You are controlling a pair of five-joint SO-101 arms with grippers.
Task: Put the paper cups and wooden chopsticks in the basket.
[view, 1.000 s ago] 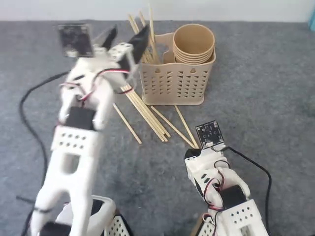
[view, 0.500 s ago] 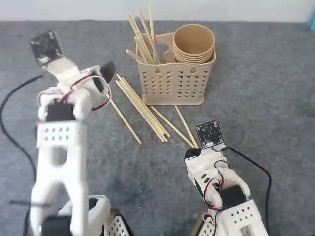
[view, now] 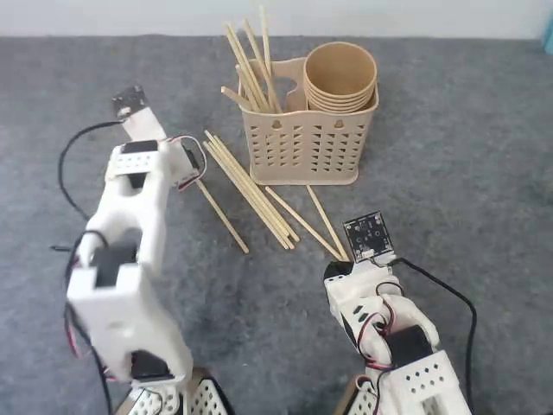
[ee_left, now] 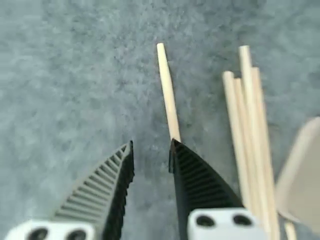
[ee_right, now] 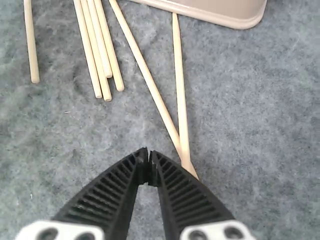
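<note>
A beige slotted basket [view: 304, 147] stands at the back of the grey carpet, with stacked paper cups [view: 340, 76] and several wooden chopsticks [view: 251, 65] upright in it. More chopsticks lie loose in front of it: a bundle [view: 249, 188], a single stick [view: 220, 213] and a crossed pair [view: 313, 221]. My left gripper [ee_left: 151, 147] is open low over the carpet, the single stick [ee_left: 167, 92] running out from under one finger, the bundle [ee_left: 248, 125] beside it. My right gripper [ee_right: 148, 158] is shut and holds nothing, its tips just short of the crossed pair [ee_right: 177, 100].
The left arm [view: 130, 225] stretches up the left side of the carpet, its gripper [view: 188, 162] left of the basket. The right arm [view: 376, 303] sits folded at the front right. Open carpet lies to the right of the basket.
The left arm has drawn back from the basket's rim, swung left and come down to the carpet by the single chopstick. The right arm has kept still.
</note>
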